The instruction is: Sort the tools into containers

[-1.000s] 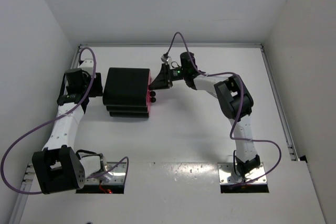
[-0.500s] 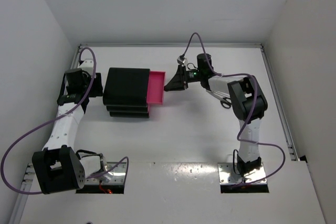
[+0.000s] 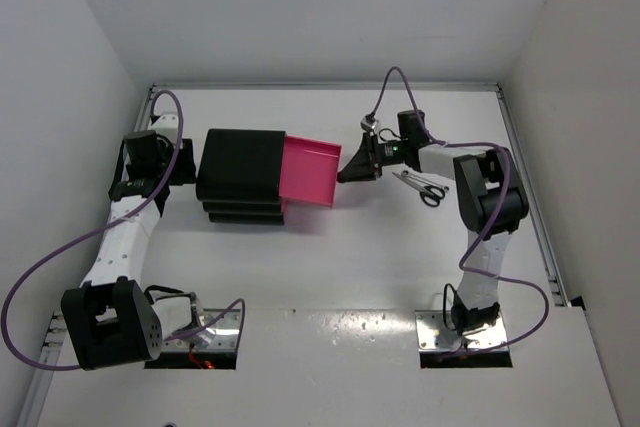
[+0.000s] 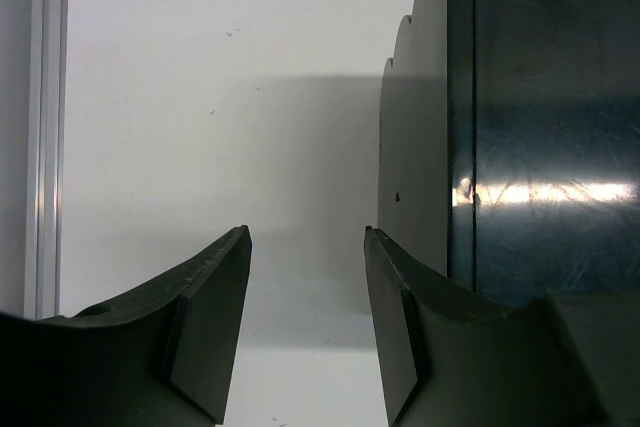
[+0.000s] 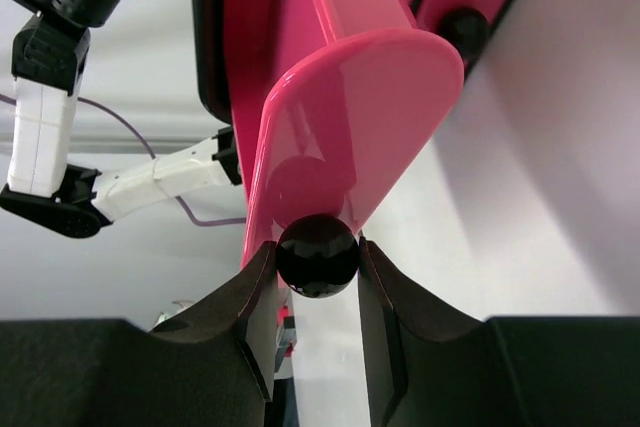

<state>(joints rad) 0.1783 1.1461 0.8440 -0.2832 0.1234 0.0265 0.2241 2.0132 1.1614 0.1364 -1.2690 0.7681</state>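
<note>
Right claw is clamped on the knob of the open top drawer at its 9 o'clock, scissors lying 10-to-4 on the tabletop near its 3 o'clock; left claw gapes empty behind the unit.

Bright even light, soft shadows, glare streak on drawer unit

Top pink drawer of the black unit stands open, its knob between the right jaws; scissors lie just behind them.
</note>
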